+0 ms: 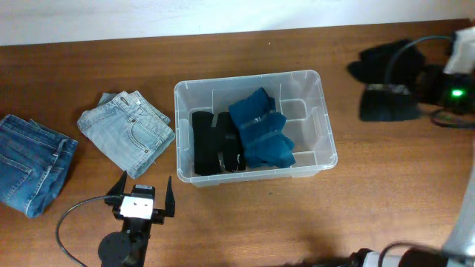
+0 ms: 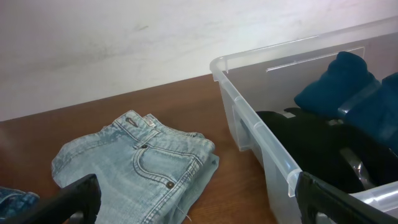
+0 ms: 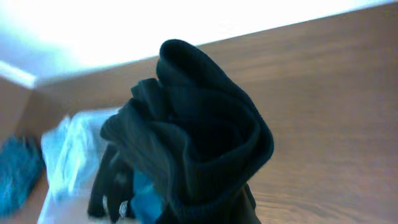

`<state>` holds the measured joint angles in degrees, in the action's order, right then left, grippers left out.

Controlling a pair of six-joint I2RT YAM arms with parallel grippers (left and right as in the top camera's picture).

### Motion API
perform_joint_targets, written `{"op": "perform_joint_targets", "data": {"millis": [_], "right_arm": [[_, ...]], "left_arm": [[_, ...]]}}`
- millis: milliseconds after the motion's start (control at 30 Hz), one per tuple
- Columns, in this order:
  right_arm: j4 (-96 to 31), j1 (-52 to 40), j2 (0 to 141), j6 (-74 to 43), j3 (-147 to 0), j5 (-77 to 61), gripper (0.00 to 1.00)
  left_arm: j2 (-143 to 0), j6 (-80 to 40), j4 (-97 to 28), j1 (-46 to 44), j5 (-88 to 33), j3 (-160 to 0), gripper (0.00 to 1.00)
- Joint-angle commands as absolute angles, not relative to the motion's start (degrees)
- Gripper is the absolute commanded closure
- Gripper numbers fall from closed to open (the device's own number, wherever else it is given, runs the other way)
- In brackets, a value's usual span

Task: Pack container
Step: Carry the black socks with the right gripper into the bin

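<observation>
Leftmost on the wooden table [image 1: 312, 222], folded dark blue jeans [image 1: 30, 163], partly cut off by the frame edge. Just to their right, folded light blue jeans [image 1: 128, 132], waistband toward the far side, close to the container but not touching it. Nearer the front edge sits the left gripper [image 1: 145, 185], jaws spread wide, holding nothing, pointed at the gap between the light jeans and the container. Shows in the left wrist view as two dark fingers [image 2: 74, 199] at the bottom corners, with the light jeans and bare wood between them.

Around mid-table, the container [image 1: 249, 78]: clear plastic, open side up, long axis running left to right, parallel to the table's far edge. Holds a folded black garment [image 1: 211, 144] in its left part and a teal garment [image 1: 261, 130] overlapping that toward the middle.

Well to the right, near the far edge, a bunched black garment [image 1: 382, 59], with the right gripper [image 1: 384, 85] at it. Fills the right wrist view close up and hides the fingers, so cannot tell whether clamped on the cloth or loose.
</observation>
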<state>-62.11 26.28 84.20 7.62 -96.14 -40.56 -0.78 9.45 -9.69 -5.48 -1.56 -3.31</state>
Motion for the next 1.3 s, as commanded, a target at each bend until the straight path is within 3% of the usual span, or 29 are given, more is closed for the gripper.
{"op": "perform_joint_targets", "data": {"millis": [0, 333, 433, 633, 733, 1267], "right_arm": [[-64.2, 16.0, 83.3, 16.3, -96.7, -32.0, 0.96], [-65.2, -5.8, 86.7, 20.7, -96.7, -9.8, 0.96], [-64.6, -8.8, 88.6, 11.7, -96.7, -4.6, 0.96], [-62.9, -9.0, 93.3, -14.6, -96.7, -3.5, 0.96], [-62.0, -9.1, 95.5, -21.5, -96.7, -3.6, 0.96], [-61.6, -14.0, 104.8, -27.5, -96.7, -2.7, 0.96]], "left_arm": [[-0.4, 10.4, -9.5, -5.2, -2.2, -2.8, 0.01], [-0.4, 10.4, -9.5, -5.2, -2.2, -2.8, 0.01], [-0.4, 10.4, -9.5, -5.2, -2.2, -2.8, 0.01], [-0.4, 10.4, -9.5, -5.2, -2.2, -2.8, 0.01], [-0.4, 10.4, -9.5, -5.2, -2.2, -2.8, 0.00], [-0.4, 10.4, -9.5, -5.2, -2.2, -2.8, 0.01]]}}
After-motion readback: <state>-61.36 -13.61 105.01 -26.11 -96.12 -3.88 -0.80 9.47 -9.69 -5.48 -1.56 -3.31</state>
